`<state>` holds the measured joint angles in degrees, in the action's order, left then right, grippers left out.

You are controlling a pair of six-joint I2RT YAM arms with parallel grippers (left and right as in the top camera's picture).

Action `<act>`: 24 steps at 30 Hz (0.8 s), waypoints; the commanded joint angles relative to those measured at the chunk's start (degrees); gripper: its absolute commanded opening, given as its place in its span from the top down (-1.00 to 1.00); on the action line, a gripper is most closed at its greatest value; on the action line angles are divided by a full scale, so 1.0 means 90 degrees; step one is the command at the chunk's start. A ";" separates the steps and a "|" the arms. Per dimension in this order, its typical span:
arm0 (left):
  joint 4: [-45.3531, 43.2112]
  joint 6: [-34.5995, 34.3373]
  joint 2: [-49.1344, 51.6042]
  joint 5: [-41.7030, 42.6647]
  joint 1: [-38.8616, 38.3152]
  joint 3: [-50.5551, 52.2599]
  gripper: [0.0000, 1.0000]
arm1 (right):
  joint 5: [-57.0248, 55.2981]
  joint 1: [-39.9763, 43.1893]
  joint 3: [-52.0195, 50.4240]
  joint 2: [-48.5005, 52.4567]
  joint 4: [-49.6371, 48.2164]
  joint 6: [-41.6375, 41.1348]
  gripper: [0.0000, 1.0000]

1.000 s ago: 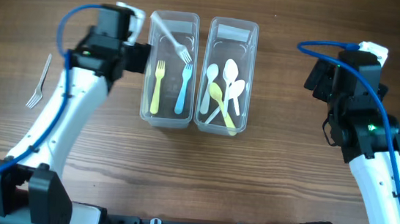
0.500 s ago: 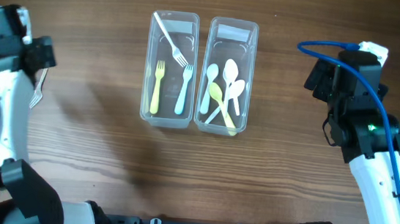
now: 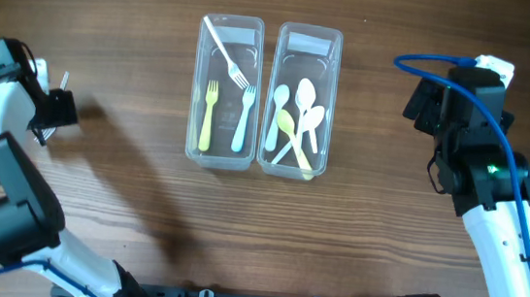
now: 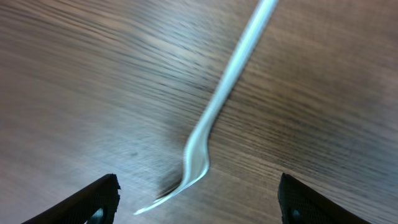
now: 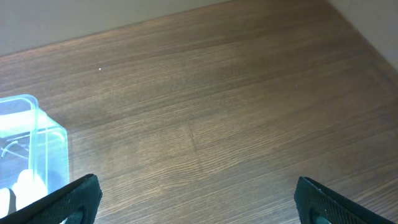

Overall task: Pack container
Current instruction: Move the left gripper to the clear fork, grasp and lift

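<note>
1. A dark wood-grain table (image 3: 353,245) carries the whole scene, with the arm bases at its near edge.
2. The left gripper (image 4: 196,208) hangs low over the clear fork (image 4: 214,118), fingertips spread wide to either side and grasping nothing; that straddle looks like the set-up for a pinch.
3. The fork lies flat on the wood at the table's left, well apart from the boxes. It is pale and translucent, with a slim handle and tines that are blurred in the wrist view.
4. The right gripper (image 5: 199,202) rests over bare wood, parted and empty, probably kept clear.
5. Farther back, the fork container (image 3: 218,159) holds three forks, so the loose one likely belongs there; the spoon container (image 3: 296,169) stands just beside it.
</note>
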<state>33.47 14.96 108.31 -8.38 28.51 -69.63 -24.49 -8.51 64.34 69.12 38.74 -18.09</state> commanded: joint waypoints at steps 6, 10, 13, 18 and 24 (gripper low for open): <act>-0.0165 0.0629 0.0495 0.0787 0.0029 0.0051 -0.07 | -0.0104 0.0010 0.0090 0.0010 -0.0017 0.0005 -0.99; -0.0049 0.0627 0.0495 0.0789 0.0029 0.0051 0.36 | -0.0107 0.0010 0.0090 0.0010 -0.0015 0.0005 -0.99; -0.0041 0.0624 0.0488 0.0789 0.0022 0.0044 0.79 | -0.0107 0.0010 0.0090 0.0010 -0.0015 0.0005 -0.99; -0.0046 0.0386 0.0267 0.0821 -0.0029 -0.0124 0.92 | -0.0107 0.0010 0.0090 0.0010 -0.0015 0.0005 -1.00; -0.0070 -0.0073 -0.0996 0.1683 -0.0959 -0.0571 0.92 | -0.0107 0.0010 0.0090 0.0010 -0.0017 0.0005 -0.99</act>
<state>33.28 16.38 108.03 -0.43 25.21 -71.22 -24.49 -8.51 64.34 69.12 38.74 -18.09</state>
